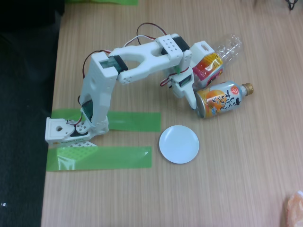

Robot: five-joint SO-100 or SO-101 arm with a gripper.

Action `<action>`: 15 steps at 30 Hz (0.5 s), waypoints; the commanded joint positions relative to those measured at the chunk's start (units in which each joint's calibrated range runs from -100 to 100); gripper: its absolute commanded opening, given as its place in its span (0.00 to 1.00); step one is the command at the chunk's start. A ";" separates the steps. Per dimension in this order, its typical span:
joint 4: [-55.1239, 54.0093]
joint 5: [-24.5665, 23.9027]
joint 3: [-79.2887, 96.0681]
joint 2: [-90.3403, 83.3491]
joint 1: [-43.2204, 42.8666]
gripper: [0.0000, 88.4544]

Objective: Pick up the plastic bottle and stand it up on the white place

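Two bottles lay on the table (pixel 246 179) in the fixed view: plastic bottle (pixel 218 59) on its side, touching the orange can-bottle (pixel 221 99) just below. Grasp step in hand, gripper (pixel 196 87) down at the label end; fingers seemingly around it, still wide open, whether starting to close impossible to tell. Next: firm pinch, lift, turn upright, carry to the white place (pixel 179 144), bare nearby.
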 commanded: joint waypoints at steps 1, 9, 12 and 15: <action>-0.30 0.33 -0.54 -0.76 0.73 0.37; 0.13 0.33 0.10 -0.76 0.80 0.20; 0.30 0.33 0.19 -0.76 0.80 0.19; 0.30 0.33 0.19 -0.76 0.80 0.17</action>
